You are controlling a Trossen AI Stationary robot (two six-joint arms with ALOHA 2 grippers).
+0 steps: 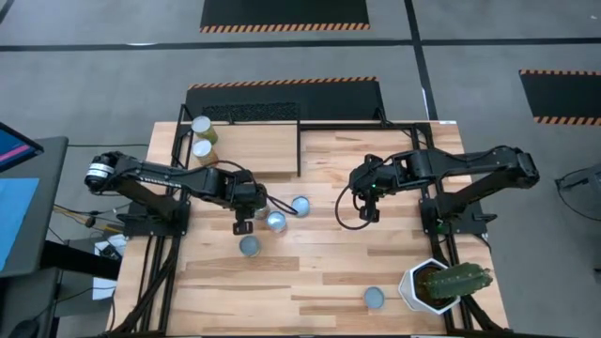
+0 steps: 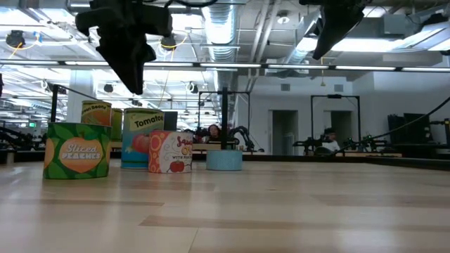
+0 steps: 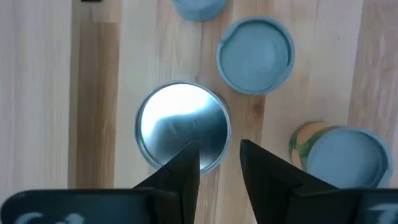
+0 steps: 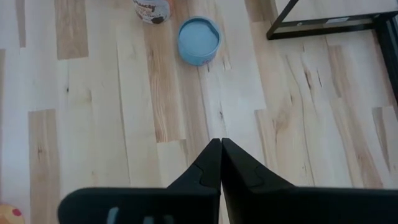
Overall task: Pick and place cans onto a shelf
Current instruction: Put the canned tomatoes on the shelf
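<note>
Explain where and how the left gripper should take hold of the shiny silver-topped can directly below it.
Grip the silver-topped can across its round side wall, coming straight down from above. It stands upright with its flat lid facing up, and the left gripper, fingers slightly apart, hovers over its edge. A blue-topped can sits close by, so keep the fingers narrow.

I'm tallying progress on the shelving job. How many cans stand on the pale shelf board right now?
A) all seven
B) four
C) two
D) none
C: in the high view, two white-topped cans stand on the shelf at its left end, while the other cans in view sit on the planked table.
</note>
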